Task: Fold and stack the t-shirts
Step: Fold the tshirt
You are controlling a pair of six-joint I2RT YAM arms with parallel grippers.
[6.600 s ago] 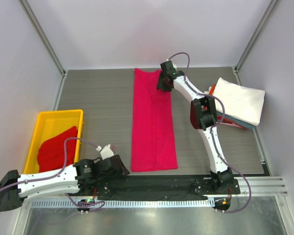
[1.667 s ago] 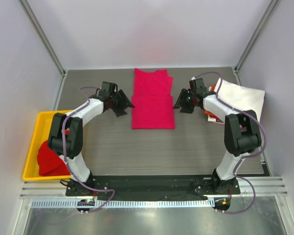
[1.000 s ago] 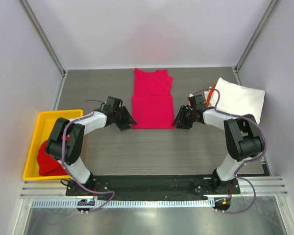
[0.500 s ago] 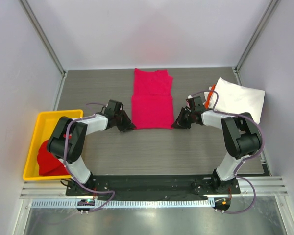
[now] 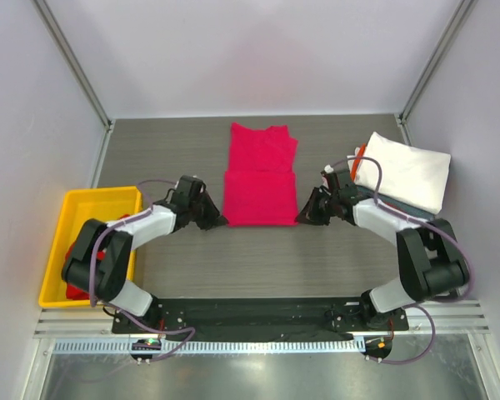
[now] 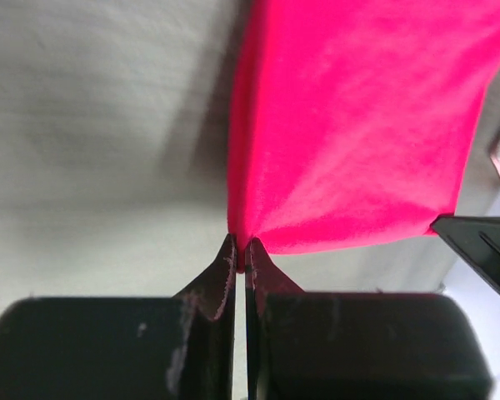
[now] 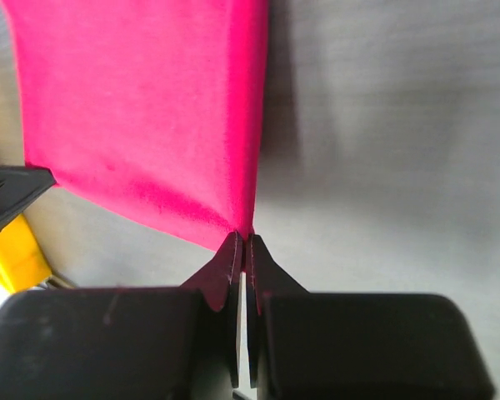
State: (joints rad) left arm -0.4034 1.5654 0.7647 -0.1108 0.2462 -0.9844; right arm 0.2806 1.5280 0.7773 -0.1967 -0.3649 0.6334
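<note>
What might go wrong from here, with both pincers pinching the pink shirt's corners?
The left pincer and right pincer each grip only the tip of a corner of the pink shirt, so the cloth may slip out. If the two move unevenly, the fold may end up crooked. The right arm lies close to the folded white shirt and might nudge it.

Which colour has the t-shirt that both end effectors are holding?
The t-shirt is plain magenta-pink, without pattern; the left wrist view shows it best.
</note>
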